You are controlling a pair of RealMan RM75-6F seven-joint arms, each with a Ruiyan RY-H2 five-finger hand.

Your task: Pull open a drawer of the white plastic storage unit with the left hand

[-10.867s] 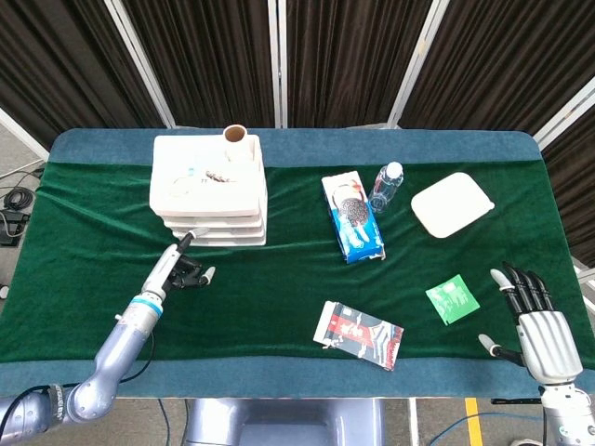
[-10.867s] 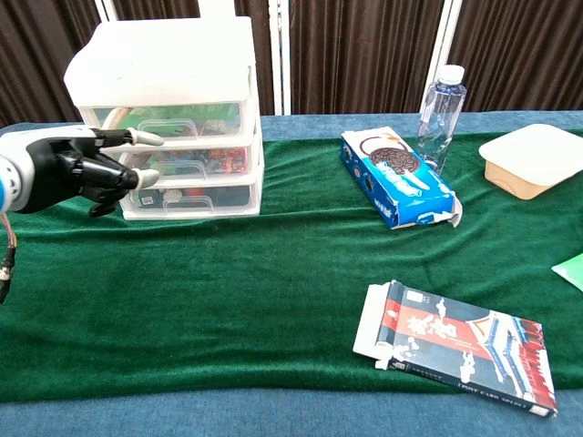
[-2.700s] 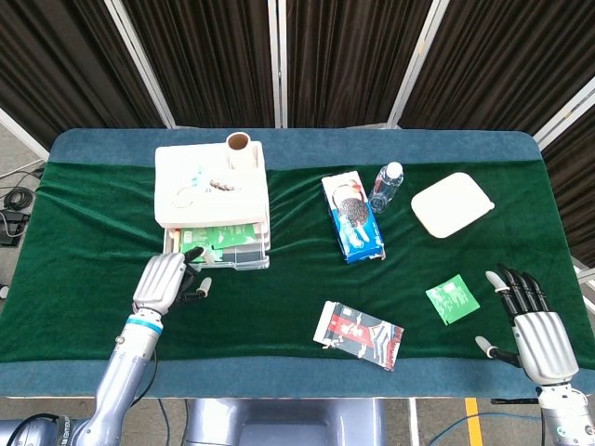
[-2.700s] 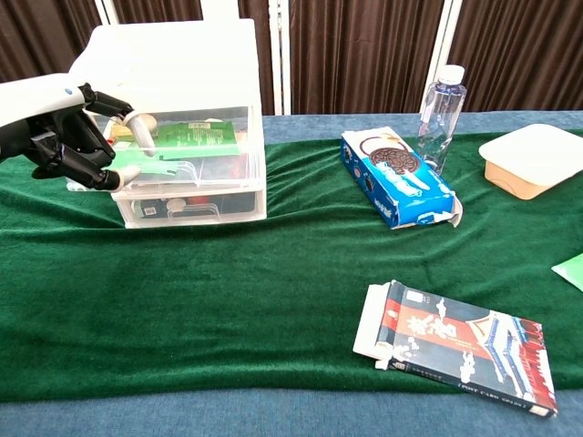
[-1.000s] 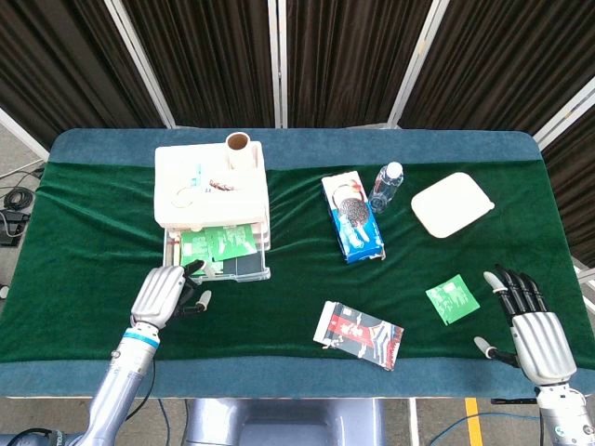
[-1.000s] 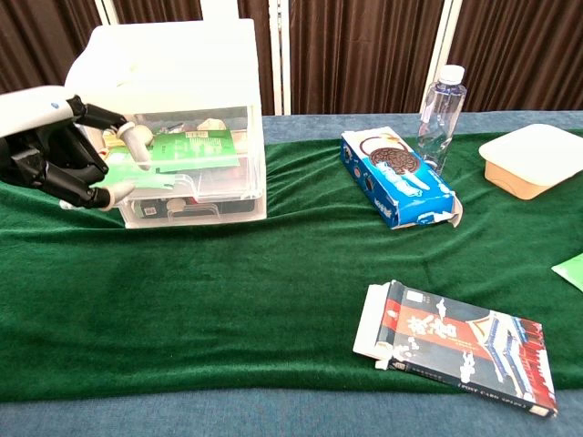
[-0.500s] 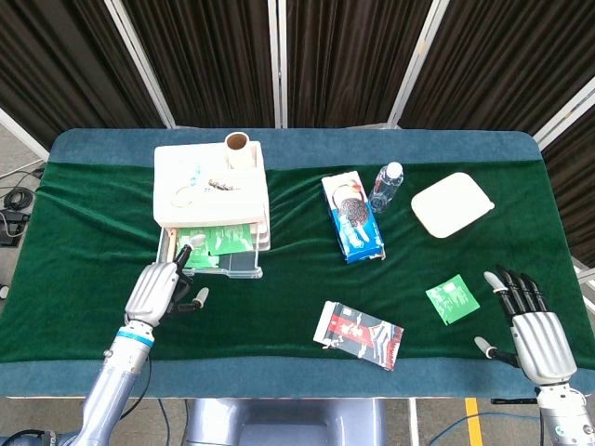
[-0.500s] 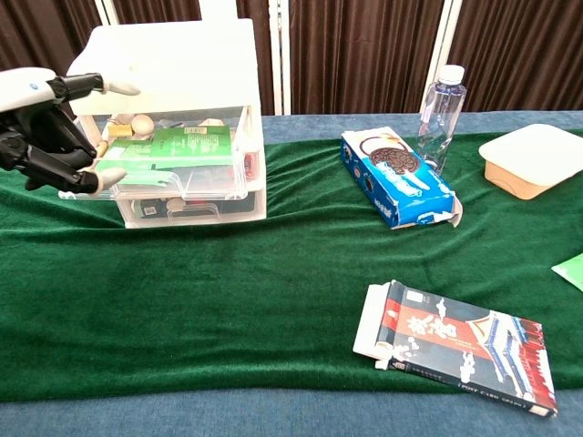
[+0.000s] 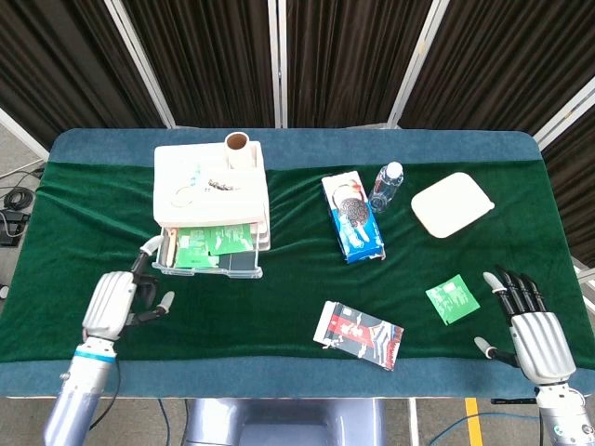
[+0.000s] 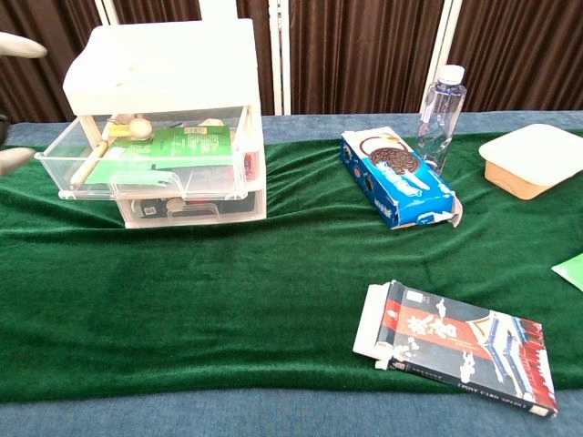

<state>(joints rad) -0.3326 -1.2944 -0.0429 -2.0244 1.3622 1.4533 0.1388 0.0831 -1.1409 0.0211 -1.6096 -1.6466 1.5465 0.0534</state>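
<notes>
- Fingers (image 9: pixel 141 264) of my left hand (image 9: pixel 112 302) are parted and hold nothing; the hand hovers over the green cloth (image 9: pixel 279 279), near the front left corner of the storage unit (image 9: pixel 211 190) but apart from it.
- Fingers of my right hand (image 9: pixel 532 325) are spread upward and hold nothing, at the table's near right corner.
- My white storage unit sits at the back left of the table. Its upper drawer (image 10: pixel 150 168) is pulled out and juts forward over the cloth.
- From the chest view I see the drawer's clear front and what lies inside: a green packet (image 10: pixel 173 146) with a white label, and a wooden stick (image 10: pixel 91 164) along the left side. The label's print is too small for me to read.
- Only pale fingertips of my left hand reach the left edge of the chest view; my right hand does not show there at all.
- From the head view alone I see a cardboard tube (image 9: pixel 236 142) upright on the unit's top, and a small green packet (image 9: pixel 451 299) near my right hand.
- A blue biscuit box (image 10: pixel 396 177) printed with dark sandwich biscuits lies at mid-table; I cannot read its lettering.
- A clear water bottle (image 10: pixel 440 105) stands just behind the box.
- A white lidded container (image 10: pixel 533 159) sits at the right.
- A dark printed book (image 10: pixel 455 346) lies flat near the front edge; its writing is unreadable.
</notes>
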